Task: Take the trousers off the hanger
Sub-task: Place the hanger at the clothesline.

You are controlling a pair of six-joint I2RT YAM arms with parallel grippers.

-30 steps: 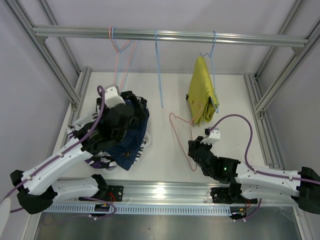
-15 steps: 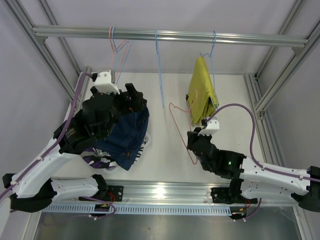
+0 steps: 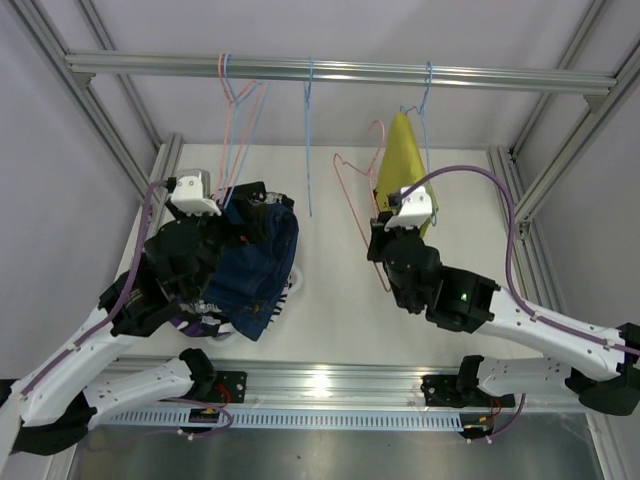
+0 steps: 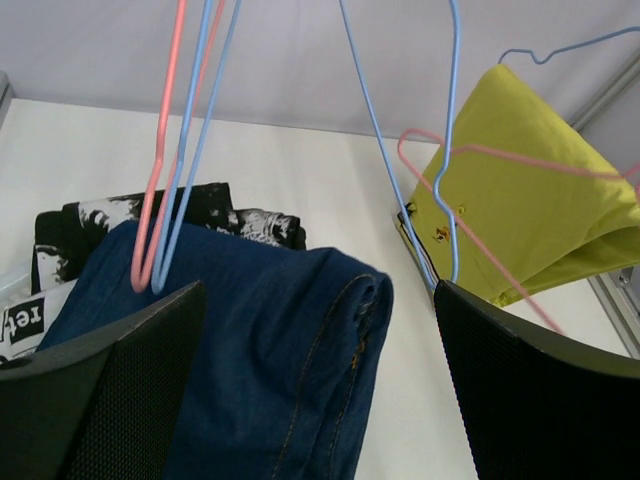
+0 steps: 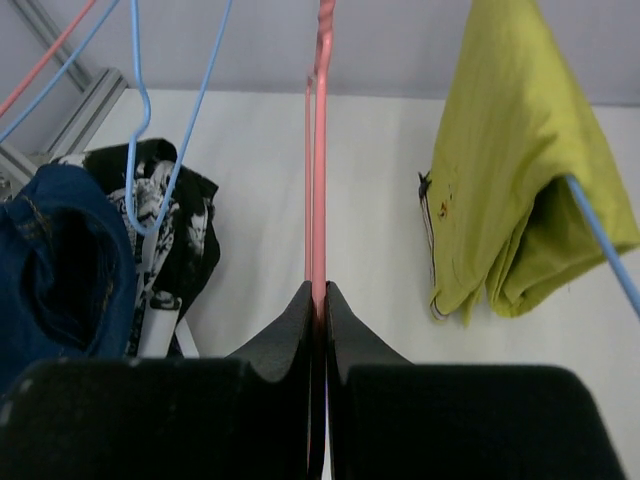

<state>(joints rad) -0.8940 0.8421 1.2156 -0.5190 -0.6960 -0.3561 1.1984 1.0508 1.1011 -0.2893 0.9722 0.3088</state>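
Right claw [image 5: 320,292] risen higher, pinching pink hanger [image 5: 320,150] (upright), left claw [image 4: 318,300] agape, empty, yellow trousers [image 3: 401,155] hanging lengthwise down

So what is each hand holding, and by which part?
Right hand pinches the pink hanger by its wire frame, away from the hook. Left hand is open, holding nothing.

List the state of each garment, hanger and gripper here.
Yellow trousers: draped on a blue hanger, on the rail.
Navy trousers: off hanger, heaped on table.
Pink hanger: empty, pinched by right gripper.
Middle blue hanger: empty, on rail.
Left gripper: open, empty.
Right gripper: shut on pink hanger.
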